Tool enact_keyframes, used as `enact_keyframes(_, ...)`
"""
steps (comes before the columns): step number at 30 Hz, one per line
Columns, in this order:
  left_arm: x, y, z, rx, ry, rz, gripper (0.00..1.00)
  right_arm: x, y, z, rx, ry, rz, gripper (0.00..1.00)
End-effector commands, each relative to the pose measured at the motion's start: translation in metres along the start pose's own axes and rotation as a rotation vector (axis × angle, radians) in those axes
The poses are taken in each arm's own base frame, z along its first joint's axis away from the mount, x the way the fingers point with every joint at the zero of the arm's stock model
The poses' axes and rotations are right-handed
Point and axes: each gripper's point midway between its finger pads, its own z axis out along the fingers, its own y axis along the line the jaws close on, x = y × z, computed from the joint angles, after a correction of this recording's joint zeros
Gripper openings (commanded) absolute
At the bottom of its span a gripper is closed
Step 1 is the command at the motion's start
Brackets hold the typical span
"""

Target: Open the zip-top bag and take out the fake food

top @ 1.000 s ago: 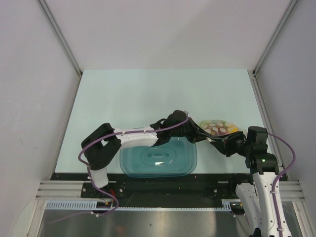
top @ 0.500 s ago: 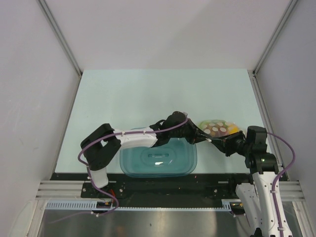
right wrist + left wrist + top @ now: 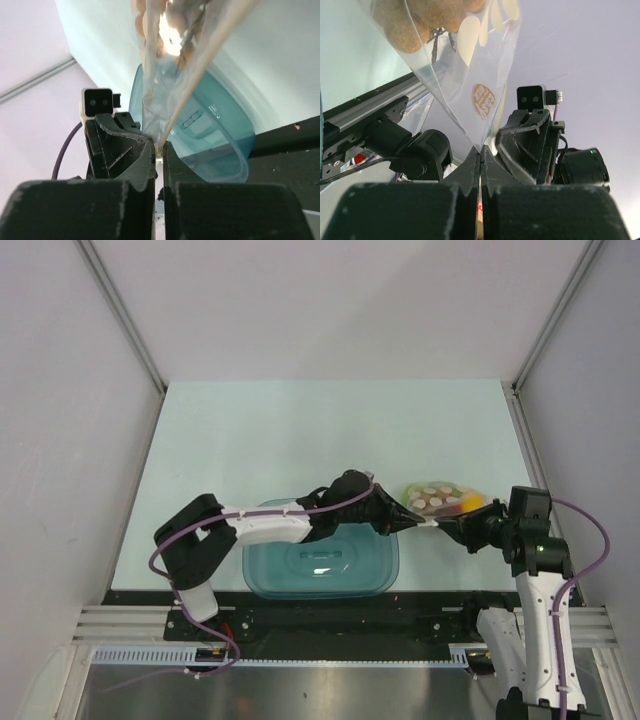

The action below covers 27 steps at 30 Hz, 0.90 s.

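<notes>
So the small clear crinkly plastic zip-top bag (image 3: 441, 497), printed with white dots, is found just right of the teal translucent rectangular tub (image 3: 320, 560), over the right part of the pale green surface (image 3: 300, 430). It's pinched from both sides at its near edge. The left hand (image 3: 414, 523) is reached across the tub's far rim and is clenched flat on a thin bit of the plastic; in the left wrist view the jaws are seen pressed together with the film coming out between them. The right hand (image 3: 442, 526) is clamped on the same edge from the other side, jaws closed on the plastic, almost tip to tip with the left one.

The fake food (image 3: 452, 504) is all seen inside the bag: red and yellow-green bits from above, and orange-brown balls on dark stems (image 3: 405, 27) up close. Whether the bag is touching the surface can't be told, tbh.
</notes>
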Motion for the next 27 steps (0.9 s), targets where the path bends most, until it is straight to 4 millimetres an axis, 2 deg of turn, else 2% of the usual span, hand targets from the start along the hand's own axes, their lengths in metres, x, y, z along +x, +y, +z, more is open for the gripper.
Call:
enact_keyframes(1,-0.009,-0.027,-0.016,0.067,-0.027,-0.032,0.0,-0.03,-0.003,-0.014,0.057,-0.131,-0.097,0.0)
enact_keyframes(9,-0.023,-0.038,-0.024,0.103,-0.053,-0.025,0.0,-0.05,-0.02,-0.019,0.142,-0.182,-0.093,0.0)
enact_keyframes(16,-0.051,-0.056,-0.037,0.119,-0.123,0.036,0.0,-0.074,-0.031,-0.027,0.301,-0.242,-0.161,0.0)
enact_keyframes(20,-0.058,-0.058,-0.036,0.135,-0.118,0.029,0.0,-0.092,-0.032,-0.028,0.389,-0.262,-0.18,0.0)
enact_keyframes(24,-0.074,-0.061,-0.04,0.158,-0.149,0.021,0.0,-0.107,-0.027,-0.03,0.432,-0.28,-0.189,0.0)
enact_keyframes(26,-0.08,-0.063,-0.041,0.168,-0.14,0.026,0.0,-0.108,-0.022,-0.027,0.418,-0.264,-0.19,0.0)
enact_keyframes(27,-0.076,-0.072,-0.041,0.202,-0.116,0.066,0.0,-0.103,-0.018,-0.024,0.394,-0.227,-0.179,0.0)
